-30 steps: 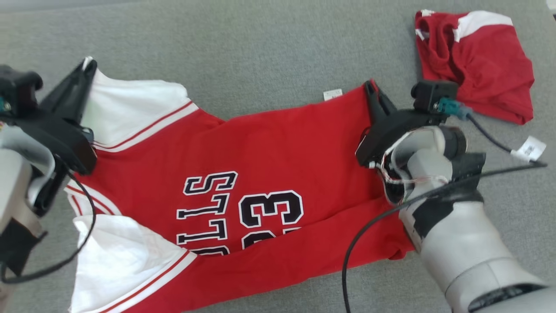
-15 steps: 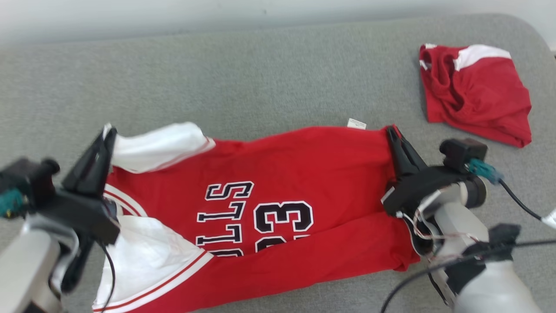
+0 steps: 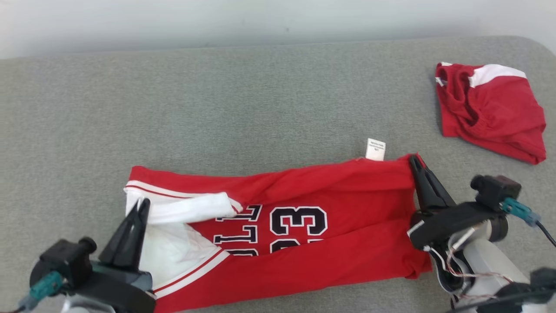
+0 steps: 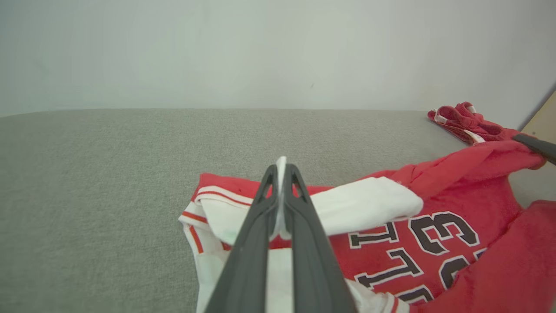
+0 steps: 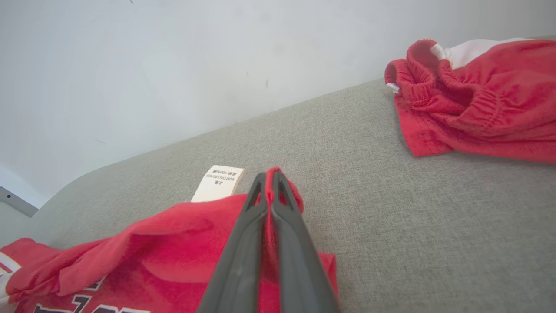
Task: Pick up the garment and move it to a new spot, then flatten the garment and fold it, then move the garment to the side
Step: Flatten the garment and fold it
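Note:
The garment (image 3: 312,191) is a red jersey with white sleeves and black lettering, lying lengthwise across the grey surface and partly folded over itself. My left gripper (image 3: 142,204) is shut on its white sleeve end at the lower left; the wrist view shows white cloth pinched between the fingers (image 4: 281,171). My right gripper (image 3: 413,160) is shut on the red hem corner at the right, next to a white care label (image 3: 375,149). Red cloth pokes out at the fingertips (image 5: 269,174). The garment (image 4: 451,195) hangs slightly lifted between both grippers.
A second red and white garment (image 3: 491,111) lies crumpled at the far right of the grey padded surface (image 3: 243,108), also near my right gripper in its wrist view (image 5: 478,100). A pale wall runs behind the surface. Bare grey surface stretches beyond the jersey.
Both grippers have drawn the far edge of the jersey toward me over the near part, so less of the lettering shows. The head camera has also tilted, showing the wall.

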